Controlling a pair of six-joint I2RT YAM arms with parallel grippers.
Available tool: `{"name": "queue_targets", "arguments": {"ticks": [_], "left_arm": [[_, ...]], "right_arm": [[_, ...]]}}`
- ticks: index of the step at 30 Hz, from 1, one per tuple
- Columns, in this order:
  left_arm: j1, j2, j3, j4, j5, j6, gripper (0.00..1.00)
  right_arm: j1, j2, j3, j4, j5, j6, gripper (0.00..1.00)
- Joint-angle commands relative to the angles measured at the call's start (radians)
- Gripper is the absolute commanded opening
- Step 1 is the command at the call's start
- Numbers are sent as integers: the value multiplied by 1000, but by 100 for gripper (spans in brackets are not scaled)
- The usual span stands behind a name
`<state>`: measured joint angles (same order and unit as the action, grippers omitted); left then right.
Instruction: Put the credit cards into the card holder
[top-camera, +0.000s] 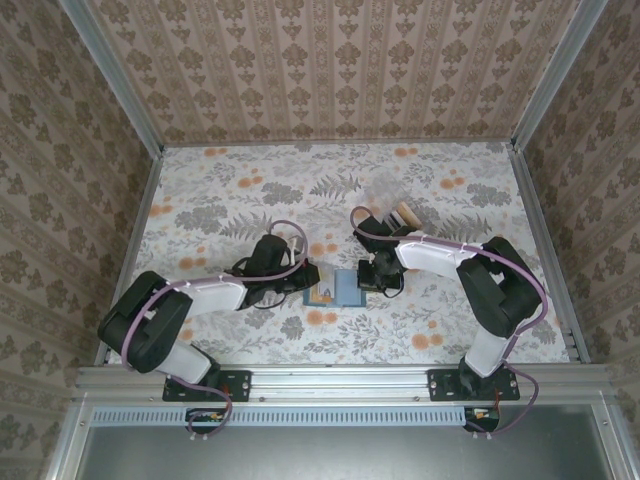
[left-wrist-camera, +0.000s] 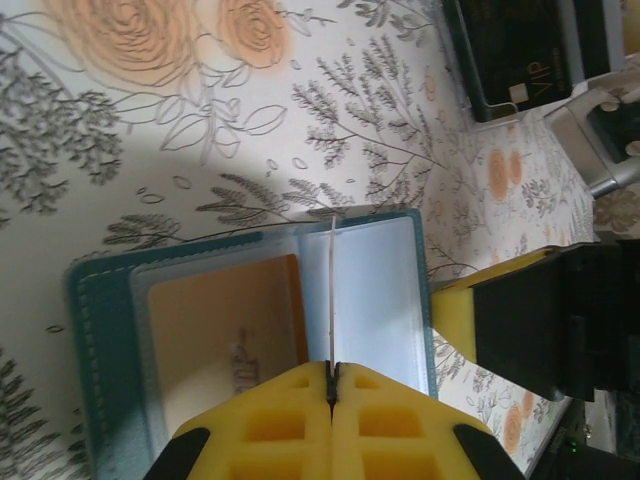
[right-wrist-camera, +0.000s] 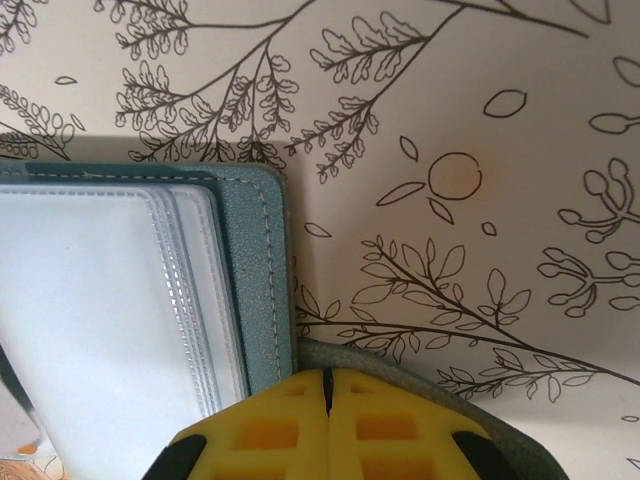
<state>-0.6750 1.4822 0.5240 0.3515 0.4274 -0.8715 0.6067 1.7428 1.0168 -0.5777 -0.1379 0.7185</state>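
The teal card holder lies open in the middle of the flowered bench, with a tan-yellow card in one pocket. The left fingers pinch one thin clear leaf of it. The right fingers are pressed together at its cover edge.

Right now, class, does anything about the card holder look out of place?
A thin sheet stands on edge at the fold of the card holder, pinched in the left gripper, instead of lying flat. A dark card sits apart from it.
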Motion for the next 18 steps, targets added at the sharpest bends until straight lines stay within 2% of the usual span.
{"name": "queue_targets", "arguments": {"ticks": [1,11,18], "left_arm": [[-9,16,-16,56,23,-10,0],[-15,51,-17,-10,-14,-22,0],[-30,-6,-11,-86,-68,-6,0]], "right_arm": [[8,39,-21,-2,35,15,7],[8,53,-13,1,29,9,6],[8,63,-14,10,9,8,6]]}}
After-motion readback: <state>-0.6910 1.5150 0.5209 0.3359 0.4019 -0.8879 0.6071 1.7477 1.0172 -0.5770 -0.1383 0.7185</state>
